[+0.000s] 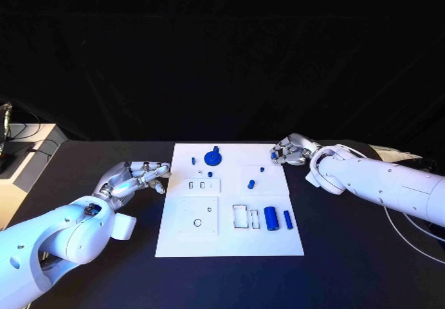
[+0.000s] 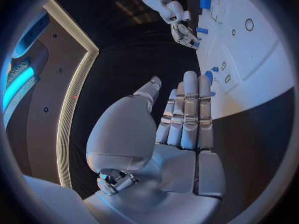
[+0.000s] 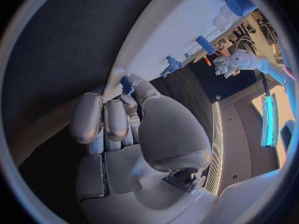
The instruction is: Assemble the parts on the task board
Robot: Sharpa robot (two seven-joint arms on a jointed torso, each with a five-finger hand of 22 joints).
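Note:
The white task board (image 1: pixel 232 241) lies in the middle of the black table. On it are a blue toothed disc (image 1: pixel 212 158), a blue cylinder (image 1: pixel 271 217), a thin blue bar (image 1: pixel 287 219) and a few small blue pieces such as a short peg (image 1: pixel 251 184). My left hand (image 1: pixel 139 177) hovers just off the board's left edge, its fingers (image 2: pixel 190 112) straight and holding nothing. At the board's far right corner my right hand (image 1: pixel 292 153) has its fingers curled in, and a small blue part (image 3: pixel 126 84) sits pinched at its fingertips.
Recessed slots show in the board at the pair of slots (image 1: pixel 202 186) and the ring recess (image 1: pixel 197 222). A pale cabinet (image 1: pixel 23 161) with cables stands off the table's far left. Dark table surface (image 1: pixel 352 270) stretches around the board.

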